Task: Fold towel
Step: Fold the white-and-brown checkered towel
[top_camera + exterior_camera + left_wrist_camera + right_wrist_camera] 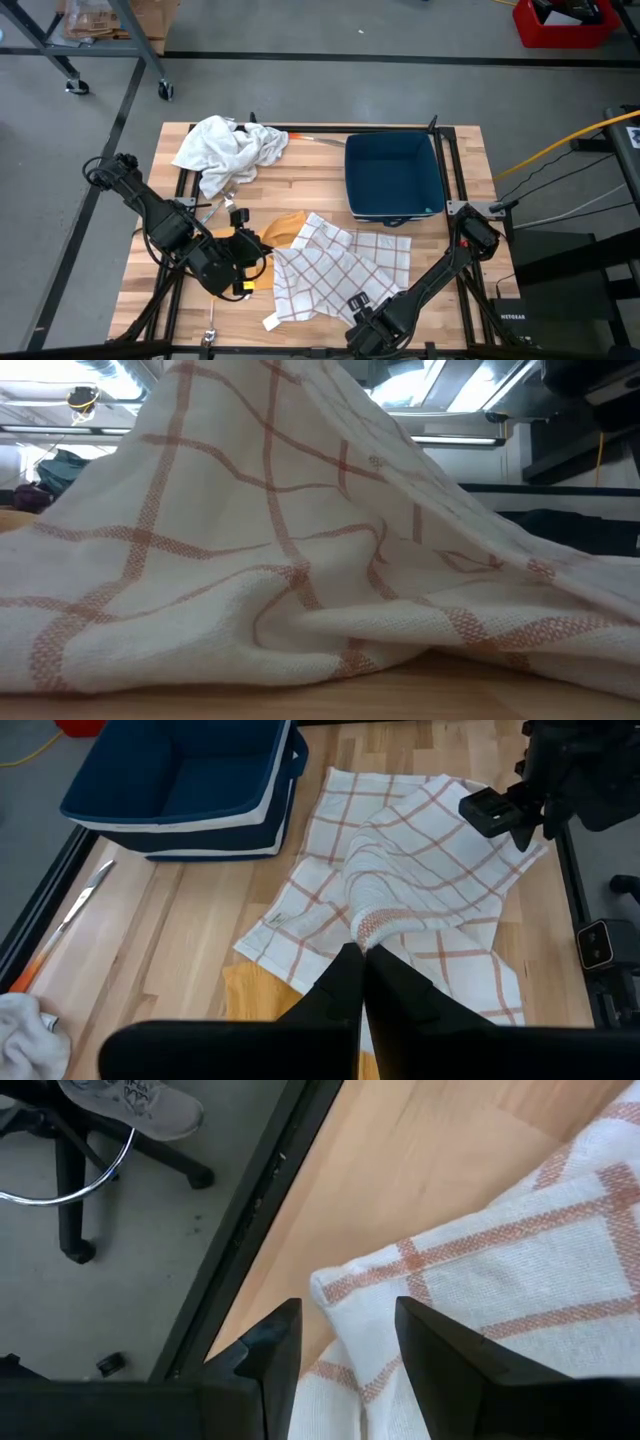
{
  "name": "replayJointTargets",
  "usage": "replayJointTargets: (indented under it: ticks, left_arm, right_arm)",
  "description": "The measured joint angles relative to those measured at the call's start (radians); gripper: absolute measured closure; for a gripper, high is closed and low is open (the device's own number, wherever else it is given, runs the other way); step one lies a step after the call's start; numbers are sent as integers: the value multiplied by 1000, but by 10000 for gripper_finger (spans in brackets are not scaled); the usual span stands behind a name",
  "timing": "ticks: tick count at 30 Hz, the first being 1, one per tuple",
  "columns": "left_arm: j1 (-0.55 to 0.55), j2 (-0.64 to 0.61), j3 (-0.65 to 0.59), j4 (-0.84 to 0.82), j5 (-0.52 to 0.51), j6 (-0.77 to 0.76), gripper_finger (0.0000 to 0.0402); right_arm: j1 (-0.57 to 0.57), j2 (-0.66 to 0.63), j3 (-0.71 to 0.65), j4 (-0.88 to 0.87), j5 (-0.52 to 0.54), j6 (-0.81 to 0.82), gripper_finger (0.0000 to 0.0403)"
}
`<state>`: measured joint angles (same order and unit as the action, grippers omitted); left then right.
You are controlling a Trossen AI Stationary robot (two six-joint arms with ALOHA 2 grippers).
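Note:
The white towel [340, 265] with orange-red checks lies crumpled on the wooden table, near its front edge. One side is drawn up into a ridge, and in the low view the towel [300, 540] rises like a tent. My left gripper [362, 960] is shut on that ridge at the towel's left side [268, 243]. My right gripper [345, 1350] stands open at the table's near edge [375, 320], pointing steeply down. Its two fingers are on either side of the towel's near corner [345, 1285]. My left gripper pinches a bunched ridge of the towel [372, 925] between its two shut fingers, with several layers gathered. The fingers slant down from the table's left side. That part is lifted off the table while the rest of the towel [450, 870] lies spread on the wood. My right gripper straddles the towel's corner; whether its fingers [440, 1340] touch the cloth, I cannot tell.
A dark blue bin [393, 175] stands behind the towel. A crumpled white cloth [228, 150] lies at the far left, and an orange cloth [283, 228] shows partly under the towel. An orange-handled tool [70, 920] lies near the bin. The table's edge [250, 1230] runs close to my right gripper.

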<state>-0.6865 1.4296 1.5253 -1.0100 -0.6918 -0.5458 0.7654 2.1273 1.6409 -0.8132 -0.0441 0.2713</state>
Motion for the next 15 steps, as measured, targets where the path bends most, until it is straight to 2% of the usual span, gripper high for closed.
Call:
replayJointTargets:
  ticks: [5, 15]
  left_arm:
    - [0, 0, 0, 0, 0, 0, 401]
    - [1, 0, 0, 0, 0, 23, 401]
  right_arm:
    - [0, 4, -4, 8, 0, -69, 237]
    - [0, 5, -65, 86, -27, -85, 239]
